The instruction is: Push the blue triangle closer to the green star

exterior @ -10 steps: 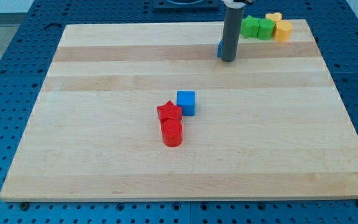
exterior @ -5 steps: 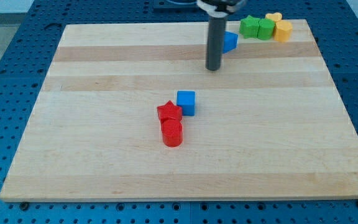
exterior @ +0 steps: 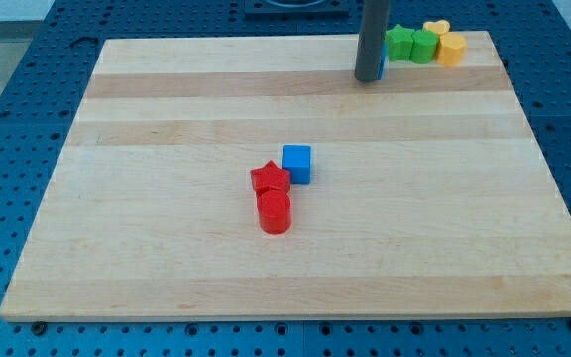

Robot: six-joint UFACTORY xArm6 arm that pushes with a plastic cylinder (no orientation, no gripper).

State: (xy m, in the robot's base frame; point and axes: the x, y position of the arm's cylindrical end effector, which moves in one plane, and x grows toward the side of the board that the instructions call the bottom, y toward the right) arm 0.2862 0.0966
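Note:
My tip (exterior: 369, 78) rests on the board near the view's top, right of centre. The blue triangle (exterior: 381, 68) is almost fully hidden behind the rod; only a thin blue sliver shows at the rod's right edge. The green star (exterior: 399, 43) sits just right of and above the rod, at the board's top edge, very close to the blue sliver. I cannot tell whether the triangle touches the star.
A green block (exterior: 424, 46) and a yellow block (exterior: 451, 48) stand in a row right of the star, with a yellow heart (exterior: 436, 28) behind. A blue cube (exterior: 297, 164), a red star (exterior: 271, 179) and a red cylinder (exterior: 275, 211) cluster mid-board.
My tip first swung to the left and down, uncovering the blue triangle, then moved right and up against it. The triangle has shifted right, toward the green star.

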